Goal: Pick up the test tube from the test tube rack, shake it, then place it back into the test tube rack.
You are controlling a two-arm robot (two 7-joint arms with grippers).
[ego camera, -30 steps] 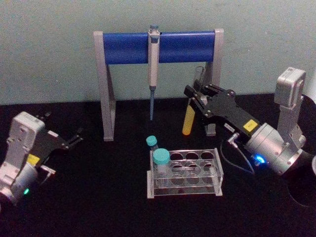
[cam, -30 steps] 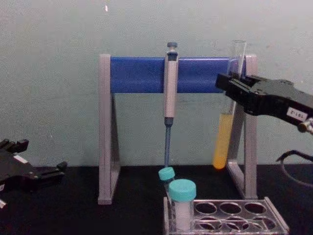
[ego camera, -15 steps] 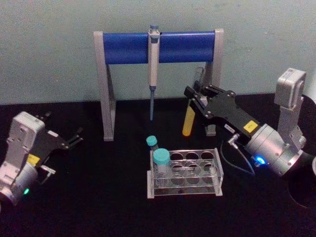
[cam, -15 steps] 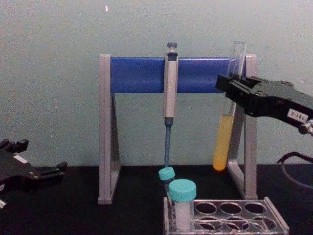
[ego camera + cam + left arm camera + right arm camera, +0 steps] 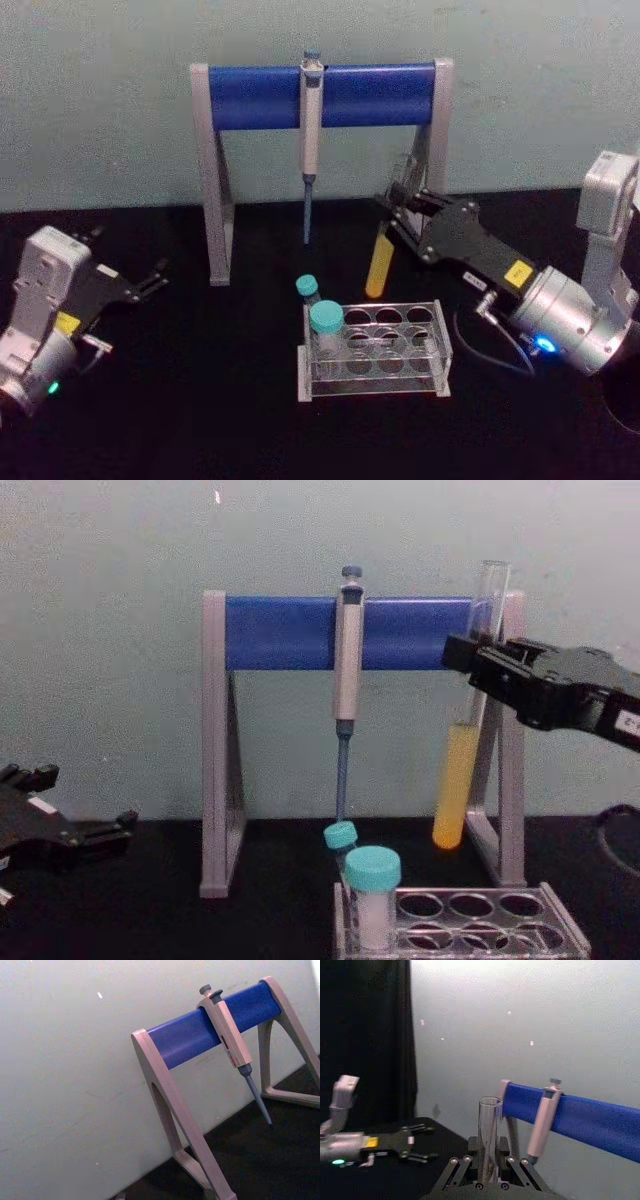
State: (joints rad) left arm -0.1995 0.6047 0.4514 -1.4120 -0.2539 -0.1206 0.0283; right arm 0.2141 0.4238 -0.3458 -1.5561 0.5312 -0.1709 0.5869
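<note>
Black counter carries a tall grey-and-blue pipette stand at the back, w/ a grey pipette hanging from its bar. In front of the stand sits the low clear plastic test tube rack. Two short teal-capped white tubes stand in its left column, and the other holes look free.

The right end effector reaches in from the right at about the level of the blue bar. Its fingers are closed on the upper part of the tall slim clear glass test tube, which has yellow liquid in its lower half. The tube is in the air, clear of the rack — its round bottom hangs above and just behind the rack's back row, approx mid-width.

The long axis is near vertical but not quite: in the chest view the bottom leans to the robot's left of the open mouth. So the rack lies below and toward the robot from the tube's tip. I'd judge re-insertion needs the tube brought upright, carried forward over a free hole, then lowered straight — a job for the R arm, which has it in hand.

Left end effector is parked low at the far left of the counter, fingers apart and holding nothing, well apart from rack and tube
</note>
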